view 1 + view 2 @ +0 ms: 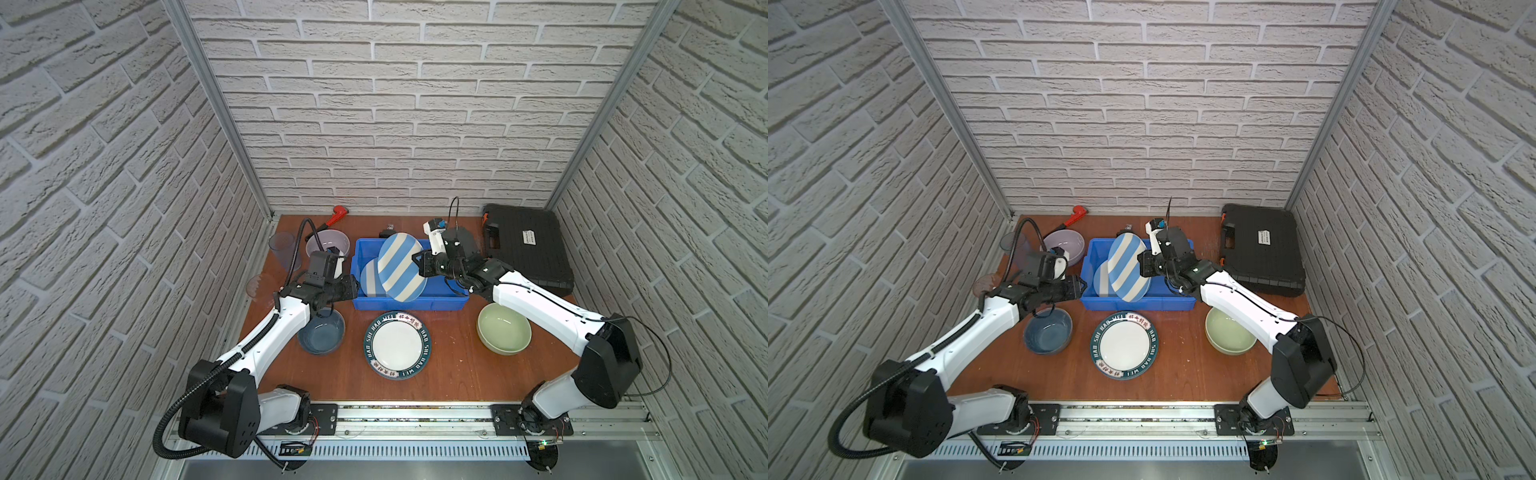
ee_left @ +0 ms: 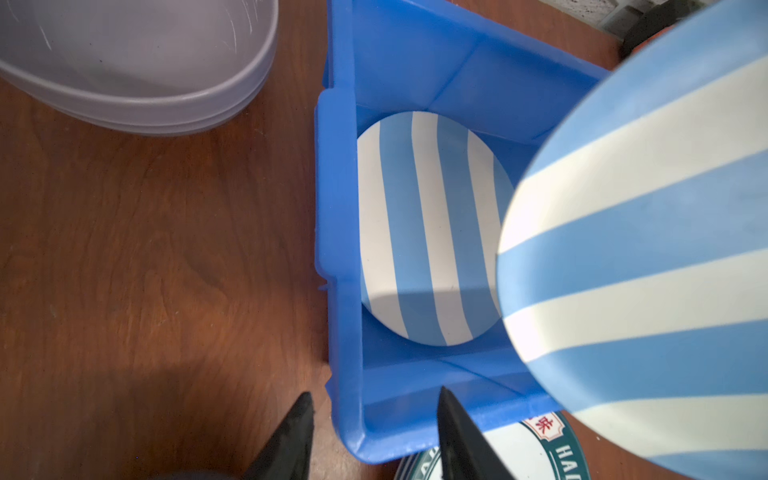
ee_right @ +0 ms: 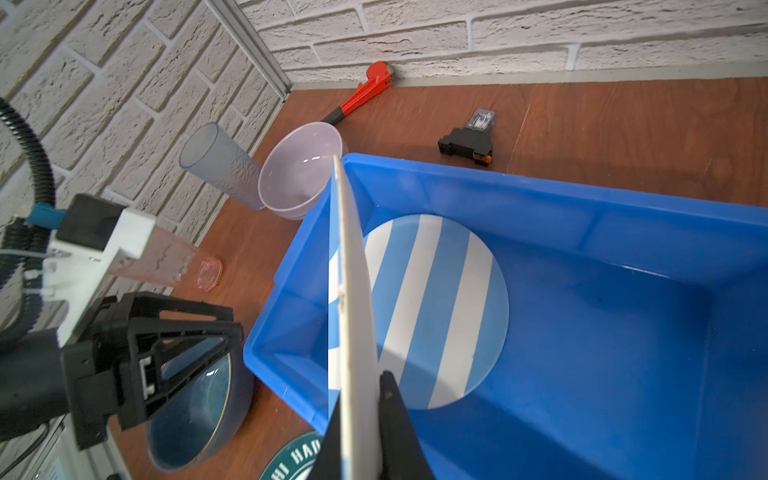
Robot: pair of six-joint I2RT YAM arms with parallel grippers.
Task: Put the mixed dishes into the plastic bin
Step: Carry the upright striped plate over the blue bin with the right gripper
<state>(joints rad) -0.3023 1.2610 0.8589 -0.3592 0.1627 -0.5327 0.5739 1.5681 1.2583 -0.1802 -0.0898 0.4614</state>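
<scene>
Right gripper (image 1: 419, 262): clamped on rim of blue-and-white striped round plate (image 1: 402, 268), held edge-up over bright blue plastic bin (image 1: 415, 304), likely to clear its rim; twin striped plate (image 2: 428, 228) flat inside. Left gripper (image 2: 374, 395): parted, empty, beside bin.

This is a robotics laboratory test cell, not a home. Panels printed with white brick (image 1: 374, 104) are enclosing the wooden tabletop (image 1: 457, 374) on three sides, and bare aluminium posts (image 1: 217, 108) are framing the corners. The left arm base (image 1: 291, 409) and right arm base (image 1: 536, 411) are sitting bolted to an aluminium rail (image 1: 415, 415), with exposed wiring beside them. A slotted cable duct (image 1: 415, 451) is running below. A black tool case (image 1: 528, 249) and a red wrench (image 1: 338, 214) are sharing the surface with a teal-rimmed lettered plate (image 1: 397, 345) and a plastic bin (image 1: 399, 304).
</scene>
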